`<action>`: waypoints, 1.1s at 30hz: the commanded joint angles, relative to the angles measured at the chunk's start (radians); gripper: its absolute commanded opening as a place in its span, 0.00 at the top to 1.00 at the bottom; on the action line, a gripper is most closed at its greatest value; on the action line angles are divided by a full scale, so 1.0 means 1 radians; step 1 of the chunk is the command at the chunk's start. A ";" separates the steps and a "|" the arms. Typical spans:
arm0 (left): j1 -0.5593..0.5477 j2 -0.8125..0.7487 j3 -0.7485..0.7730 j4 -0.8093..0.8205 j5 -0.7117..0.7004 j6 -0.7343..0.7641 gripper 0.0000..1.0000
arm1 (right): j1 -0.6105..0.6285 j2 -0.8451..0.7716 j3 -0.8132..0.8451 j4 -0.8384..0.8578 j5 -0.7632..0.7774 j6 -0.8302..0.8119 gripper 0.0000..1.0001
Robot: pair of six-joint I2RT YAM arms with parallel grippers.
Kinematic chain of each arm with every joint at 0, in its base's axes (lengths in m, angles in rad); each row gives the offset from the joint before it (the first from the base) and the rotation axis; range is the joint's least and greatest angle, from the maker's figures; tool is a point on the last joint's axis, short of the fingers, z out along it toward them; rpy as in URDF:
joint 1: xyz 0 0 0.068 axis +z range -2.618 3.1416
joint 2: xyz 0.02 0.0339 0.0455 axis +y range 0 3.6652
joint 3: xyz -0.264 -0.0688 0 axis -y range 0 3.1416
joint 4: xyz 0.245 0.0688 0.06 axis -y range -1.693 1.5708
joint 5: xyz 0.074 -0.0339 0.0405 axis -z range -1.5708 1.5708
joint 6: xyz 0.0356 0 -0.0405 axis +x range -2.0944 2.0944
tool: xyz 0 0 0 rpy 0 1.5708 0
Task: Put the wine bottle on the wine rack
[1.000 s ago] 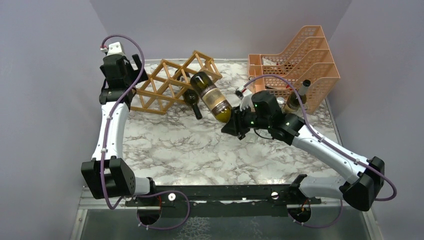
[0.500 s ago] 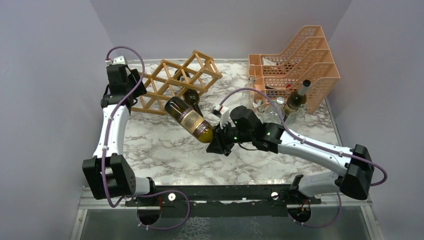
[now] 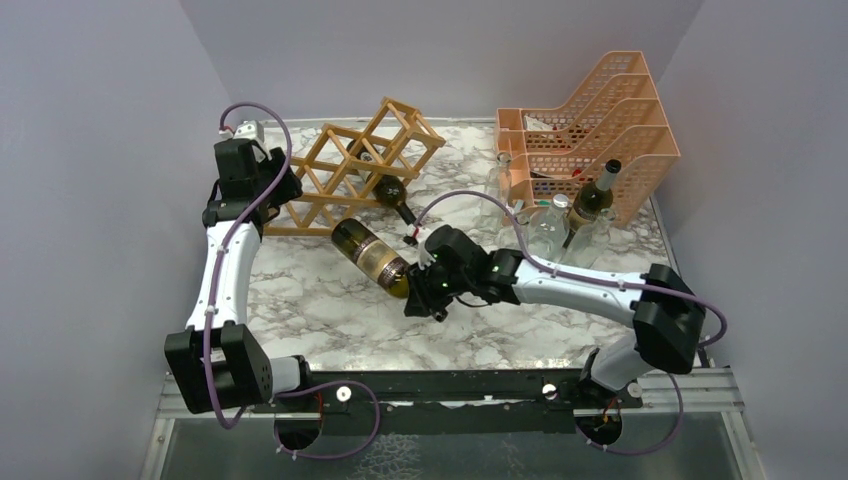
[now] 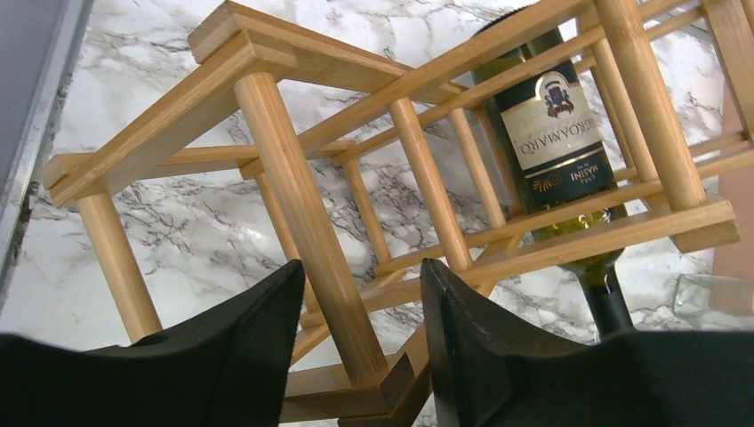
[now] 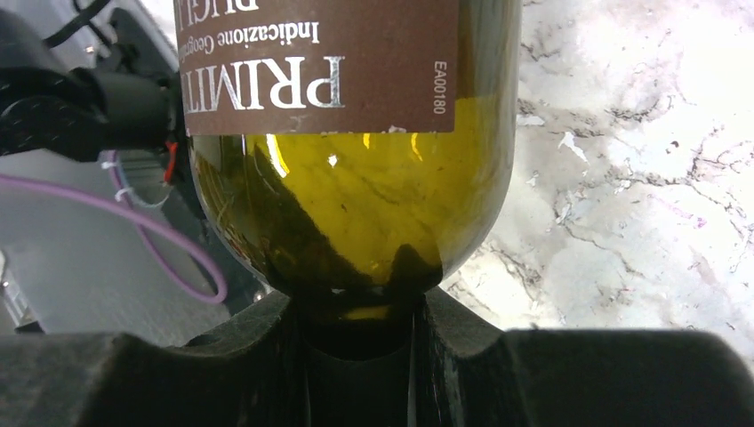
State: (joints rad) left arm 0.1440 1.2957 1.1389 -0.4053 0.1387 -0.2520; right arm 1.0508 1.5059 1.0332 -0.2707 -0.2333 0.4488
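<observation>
while my right gripper (image 5: 360, 307) clamped the olive-green glass wine bottle (image 5: 347, 178),
my left gripper (image 4: 360, 276) was half-open at a post of the light-brown wooden lattice wine rack (image 4: 267, 116).

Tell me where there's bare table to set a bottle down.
Bare: near marble, from rack and held bottle to the front edge; a narrower strip between rack and organiser. Crowded: far right, bottles standing before the organiser.
</observation>
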 commanded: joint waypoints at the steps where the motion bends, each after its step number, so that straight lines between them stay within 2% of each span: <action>1: -0.001 -0.067 -0.043 -0.032 0.042 -0.016 0.40 | 0.010 0.059 0.101 0.126 0.075 0.027 0.99; 7: -0.002 -0.123 -0.057 -0.039 -0.054 0.003 0.26 | 0.012 0.181 0.186 0.149 0.119 0.068 0.99; 22: -0.034 -0.191 0.053 -0.152 -0.112 0.040 0.25 | 0.012 0.386 0.376 0.155 0.188 0.134 0.99; 33: -0.079 -0.241 0.180 -0.252 -0.086 0.063 0.25 | 0.012 0.514 0.507 0.218 0.260 0.184 0.99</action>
State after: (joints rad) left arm 0.0841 1.0889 1.2644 -0.6083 0.0578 -0.2073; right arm 1.0550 2.0006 1.4410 -0.2169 -0.0570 0.6144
